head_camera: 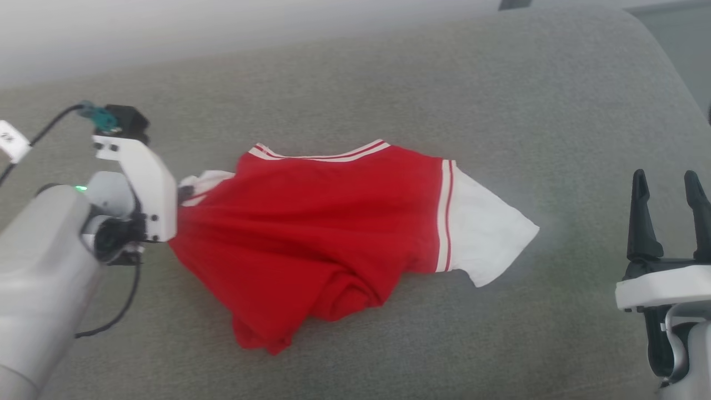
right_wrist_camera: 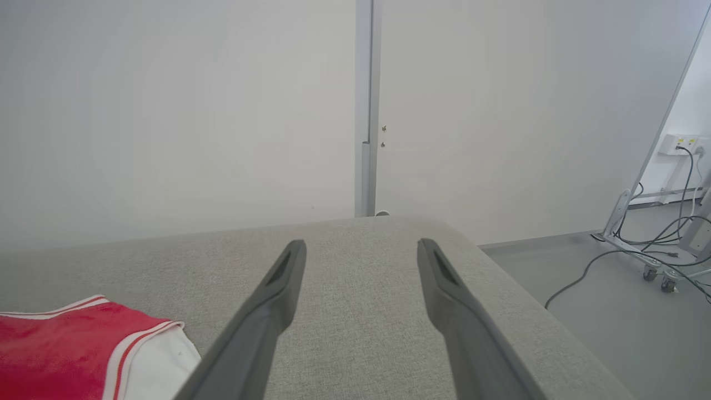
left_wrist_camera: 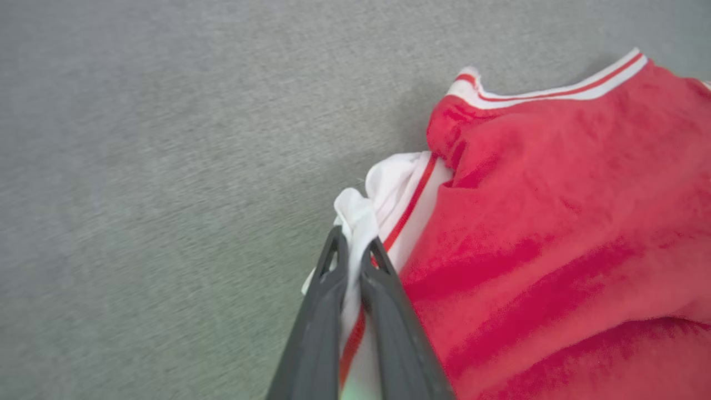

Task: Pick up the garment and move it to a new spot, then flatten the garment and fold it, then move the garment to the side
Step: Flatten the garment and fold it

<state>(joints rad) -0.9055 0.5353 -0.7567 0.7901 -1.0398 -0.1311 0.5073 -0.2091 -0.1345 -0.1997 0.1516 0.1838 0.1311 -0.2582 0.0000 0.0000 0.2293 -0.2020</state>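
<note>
The garment (head_camera: 311, 222) is a red jersey with white sleeves and red-white trim, lying crumpled on the grey cushion (head_camera: 389, 83). Its lettering is hidden. My left gripper (left_wrist_camera: 353, 247) is shut on the garment's white left sleeve (left_wrist_camera: 355, 214), with cloth pinched between the dark fingers. In the head view that gripper (head_camera: 186, 194) sits at the garment's left edge, mostly covered by its white wrist. My right gripper (head_camera: 666, 186) stands open at the far right, apart from the garment's other white sleeve (head_camera: 489, 233). The right wrist view shows its spread fingertips (right_wrist_camera: 294, 253) over bare cushion, with the garment (right_wrist_camera: 66, 344) at lower left.
The grey cushion's rounded right edge (right_wrist_camera: 527, 289) drops to a grey floor with cables and a wheeled stand (right_wrist_camera: 650, 261). A white wall (right_wrist_camera: 166, 111) rises behind the cushion. A black cable (head_camera: 119, 311) hangs from my left arm.
</note>
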